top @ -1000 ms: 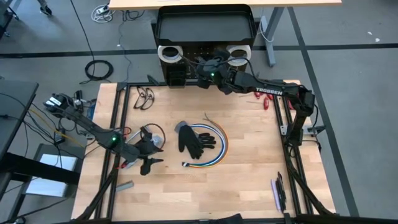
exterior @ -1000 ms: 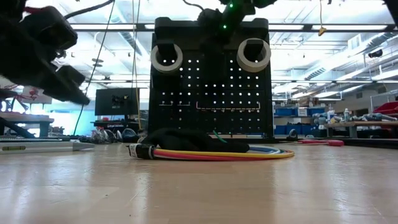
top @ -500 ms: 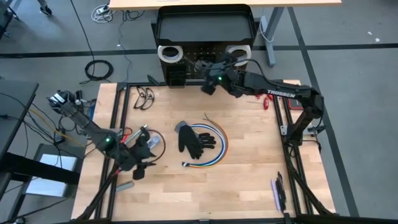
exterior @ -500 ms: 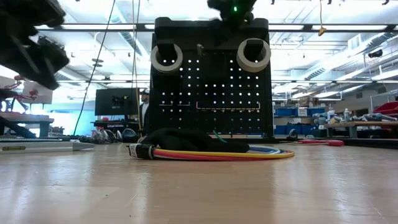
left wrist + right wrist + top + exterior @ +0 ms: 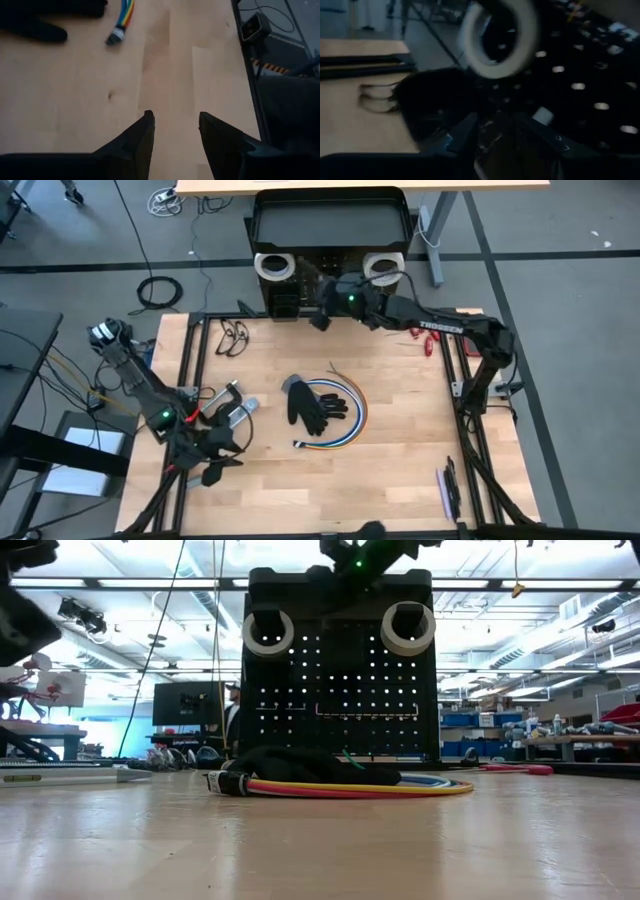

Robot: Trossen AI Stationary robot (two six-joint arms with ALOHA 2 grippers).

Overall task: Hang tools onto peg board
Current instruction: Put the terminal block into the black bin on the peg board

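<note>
The peg board stands just past the far edge of the wooden counter. It is a black upright panel full of small holes. One white tape roll hangs near its top on the left side. A second white tape roll hangs near its top on the right side.

The right gripper is up at the front of the peg board, between the two rolls. In the right wrist view its two dark fingers stand a little apart, right in front of the holes. Something dark shows between them, but I cannot tell if they hold anything.

The left gripper hangs over the counter near the left edge. Its fingers are open, with only bare wood between them.

A silver-grey clamp lies near the left edge, just beside the left arm. A grey metal piece lies right by it too.

A black glove lies in the middle of the counter. It rests on a coil of coloured wires. A pair of glasses lies near the far left corner. A red-handled tool lies near the far right corner. A purple-handled tool lies near the right edge, close to the near corner.
</note>
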